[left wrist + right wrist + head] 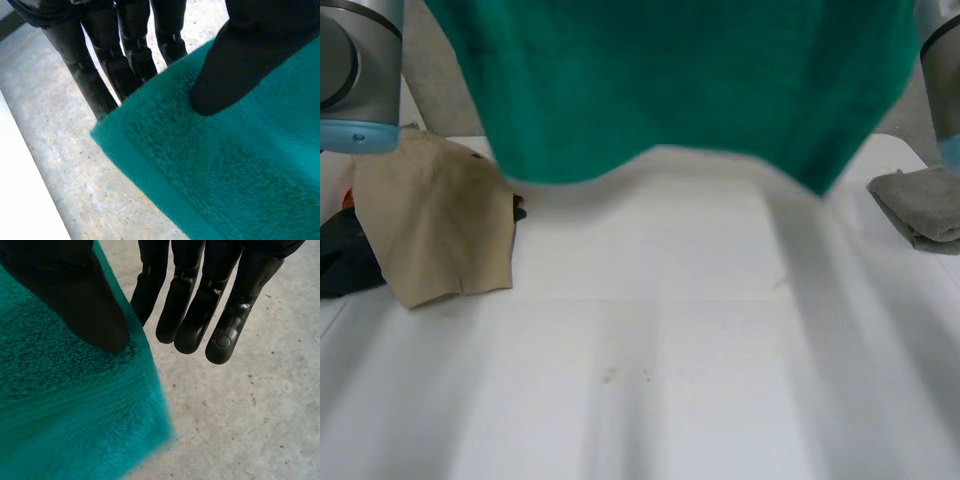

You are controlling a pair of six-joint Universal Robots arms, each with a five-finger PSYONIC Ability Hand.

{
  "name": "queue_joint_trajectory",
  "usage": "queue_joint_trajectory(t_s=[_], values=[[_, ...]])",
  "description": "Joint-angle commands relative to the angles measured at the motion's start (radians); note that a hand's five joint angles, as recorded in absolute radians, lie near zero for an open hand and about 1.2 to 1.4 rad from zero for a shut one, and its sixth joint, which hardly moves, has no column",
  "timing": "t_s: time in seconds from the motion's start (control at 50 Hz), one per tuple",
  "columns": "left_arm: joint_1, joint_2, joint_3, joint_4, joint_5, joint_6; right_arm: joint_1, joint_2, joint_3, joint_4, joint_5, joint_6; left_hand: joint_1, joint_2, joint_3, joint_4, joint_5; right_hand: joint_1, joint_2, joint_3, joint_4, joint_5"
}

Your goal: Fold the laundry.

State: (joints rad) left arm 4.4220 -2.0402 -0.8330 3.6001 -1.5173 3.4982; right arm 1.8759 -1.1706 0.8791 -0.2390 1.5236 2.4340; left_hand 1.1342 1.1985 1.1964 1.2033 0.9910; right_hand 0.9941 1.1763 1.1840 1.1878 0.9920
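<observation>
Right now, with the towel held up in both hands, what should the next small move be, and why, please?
Probably lower both hands to lay the green towel flat on the table. The left hand and right hand each pinch it near a corner, and it hangs above the bare middle.

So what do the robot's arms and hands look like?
The left arm and right arm are round grey tubes, each with a light-blue cap at a joint. The left hand and right hand are black all over, with long chunky fingers and a fat rounded thumb.
</observation>
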Motion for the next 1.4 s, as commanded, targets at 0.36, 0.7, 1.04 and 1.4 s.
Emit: queue_joint_trajectory(t_s=[0.36, 0.7, 1.04, 1.4], values=[[0.016, 0.181, -0.927, 0.146, 0.166, -0.096, -0.015, 0.003, 0.807, 0.064, -0.209, 0.013, 0.262, 0.198, 0.2, 0.193, 0.231, 0.402, 0.22, 0.212, 0.209, 0.23], [0.023, 0.354, -0.91, 0.109, 0.167, -0.1, -0.093, 0.035, 0.733, 0.047, -0.203, 0.359, 0.262, 0.198, 0.2, 0.193, 0.231, -0.82, -1.002, -1.009, -1.013, -0.992], [-0.122, 0.558, -0.793, -0.026, 0.166, -0.093, 0.104, 0.207, 0.438, 0.035, -0.116, 0.893, 0.262, 0.198, 0.2, 0.193, 0.231, -0.82, -1.002, -1.009, -1.013, -0.992], [-0.142, 0.75, -0.744, -0.075, 0.167, -0.096, 0.16, 0.643, 0.001, 0.112, -0.048, 0.683, 0.262, 0.198, 0.2, 0.193, 0.231, -0.226, -0.409, -0.416, -0.42, -0.399]])
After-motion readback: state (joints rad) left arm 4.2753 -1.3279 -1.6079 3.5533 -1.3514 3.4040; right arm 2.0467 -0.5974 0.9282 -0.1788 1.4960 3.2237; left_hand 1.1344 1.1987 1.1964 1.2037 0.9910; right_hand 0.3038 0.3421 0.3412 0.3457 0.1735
